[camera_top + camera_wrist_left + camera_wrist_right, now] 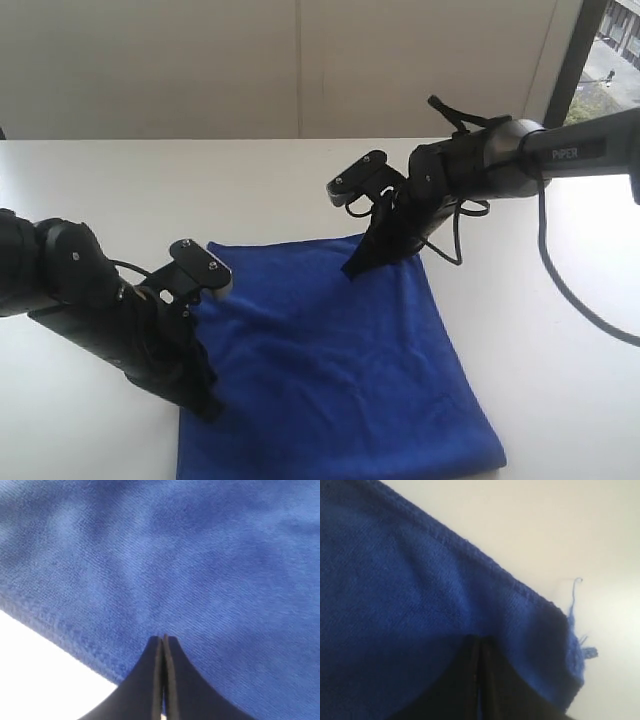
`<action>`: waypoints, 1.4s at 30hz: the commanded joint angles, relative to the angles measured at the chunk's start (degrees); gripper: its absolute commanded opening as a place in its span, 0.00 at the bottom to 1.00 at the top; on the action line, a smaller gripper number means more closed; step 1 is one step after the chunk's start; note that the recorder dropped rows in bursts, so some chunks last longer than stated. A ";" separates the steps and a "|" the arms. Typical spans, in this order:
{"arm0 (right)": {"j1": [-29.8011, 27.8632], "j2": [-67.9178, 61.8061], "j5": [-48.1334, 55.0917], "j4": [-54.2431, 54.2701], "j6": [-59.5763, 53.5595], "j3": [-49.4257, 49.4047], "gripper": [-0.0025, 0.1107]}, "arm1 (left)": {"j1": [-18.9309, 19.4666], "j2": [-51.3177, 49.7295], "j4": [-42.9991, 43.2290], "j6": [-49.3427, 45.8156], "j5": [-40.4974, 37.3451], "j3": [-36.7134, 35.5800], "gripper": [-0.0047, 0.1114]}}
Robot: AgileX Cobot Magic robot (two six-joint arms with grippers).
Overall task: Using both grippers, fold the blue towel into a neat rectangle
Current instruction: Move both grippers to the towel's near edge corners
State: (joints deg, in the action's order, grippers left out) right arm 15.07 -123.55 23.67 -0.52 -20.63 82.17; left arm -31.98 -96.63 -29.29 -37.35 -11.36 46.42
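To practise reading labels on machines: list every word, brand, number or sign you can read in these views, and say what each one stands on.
"PiPER": white lettering on the dark forearm of the right arm, seen in the exterior view.
No other text: nothing is printed on the blue towel or the white table, and neither wrist view shows any writing.

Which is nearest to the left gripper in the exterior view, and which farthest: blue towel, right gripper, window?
1. blue towel, beneath the left gripper, at its tips.
2. right gripper, at the towel's far edge.
3. window, upper right corner of the view.
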 commanded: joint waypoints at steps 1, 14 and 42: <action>-0.32 4.10 0.48 -0.74 0.36 0.02 0.02 | -0.15 6.25 -0.24 0.27 -0.97 -0.36 0.04; -0.11 17.02 11.84 -0.74 -0.21 -6.17 0.02 | -4.65 10.94 -4.82 -9.44 -8.24 -5.30 0.04; -0.11 39.44 11.60 9.94 -0.28 -30.69 0.02 | -9.84 4.17 1.47 -10.90 0.27 -11.03 0.04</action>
State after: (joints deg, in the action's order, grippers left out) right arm 14.96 -84.72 33.58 9.11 -20.59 51.82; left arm -41.81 -91.65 -31.18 -48.50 -9.27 36.06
